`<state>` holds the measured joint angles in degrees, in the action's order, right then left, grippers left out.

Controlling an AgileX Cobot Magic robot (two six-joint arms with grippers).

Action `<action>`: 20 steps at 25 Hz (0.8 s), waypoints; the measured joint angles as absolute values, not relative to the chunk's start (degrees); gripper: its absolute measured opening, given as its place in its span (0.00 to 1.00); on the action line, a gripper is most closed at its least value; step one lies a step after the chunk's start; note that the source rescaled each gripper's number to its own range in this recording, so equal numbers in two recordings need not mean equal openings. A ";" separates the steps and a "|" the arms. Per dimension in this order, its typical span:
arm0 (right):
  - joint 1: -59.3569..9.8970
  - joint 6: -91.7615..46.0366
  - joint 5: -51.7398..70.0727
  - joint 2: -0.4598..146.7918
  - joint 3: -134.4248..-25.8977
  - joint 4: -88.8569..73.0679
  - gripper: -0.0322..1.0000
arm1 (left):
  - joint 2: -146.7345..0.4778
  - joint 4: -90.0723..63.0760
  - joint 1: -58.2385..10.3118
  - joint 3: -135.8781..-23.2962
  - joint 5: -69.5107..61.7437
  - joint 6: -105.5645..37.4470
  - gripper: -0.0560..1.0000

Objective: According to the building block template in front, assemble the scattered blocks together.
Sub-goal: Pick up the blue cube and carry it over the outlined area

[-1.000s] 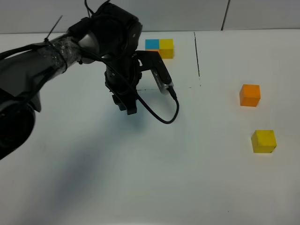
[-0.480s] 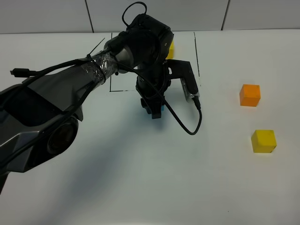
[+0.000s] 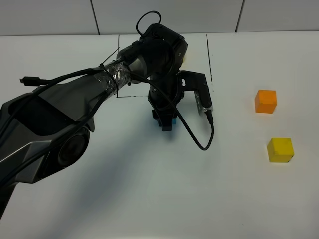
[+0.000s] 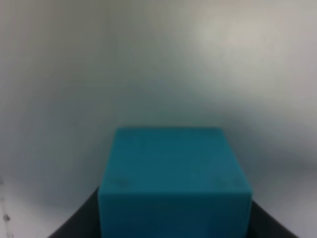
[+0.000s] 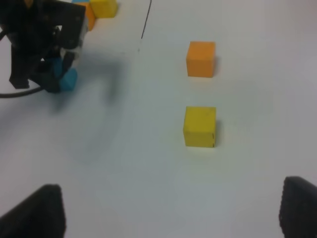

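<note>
The left gripper point(image 3: 167, 123) is clamped on the blue cube point(image 4: 173, 183), just near of the black outline point(image 3: 210, 57). The template point(image 5: 101, 8) inside it is mostly hidden behind the arm point(image 3: 89, 89). Well to the right lie the orange cube point(image 3: 265, 101) and, nearer, the yellow cube point(image 3: 280, 150). The right gripper point(image 5: 173, 213) gapes wide, holding nothing.

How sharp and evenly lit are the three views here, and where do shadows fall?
Exterior high: sharp, even light, soft shadow of the left arm on the table. Left wrist: blue block too close, soft-edged, background a grey blur. Right wrist: slightly soft; orange block and yellow block readable, right gripper just dark blurred corners.
</note>
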<state>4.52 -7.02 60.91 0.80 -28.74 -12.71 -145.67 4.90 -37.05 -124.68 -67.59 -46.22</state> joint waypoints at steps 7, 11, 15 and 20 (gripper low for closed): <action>4.52 -7.02 60.89 0.80 -28.74 -12.71 0.76 | -146.52 4.84 -37.05 -125.18 -67.70 -47.08 0.06; 4.52 -7.02 60.89 0.80 -28.74 -12.71 0.76 | -146.52 4.84 -37.05 -125.18 -67.70 -47.09 0.06; 4.52 -7.02 60.89 0.80 -28.74 -12.71 0.75 | -146.52 4.84 -37.05 -125.22 -67.70 -47.14 0.06; 4.52 -7.02 60.89 0.80 -28.74 -12.71 0.75 | -146.52 4.84 -37.05 -125.22 -67.76 -47.24 0.08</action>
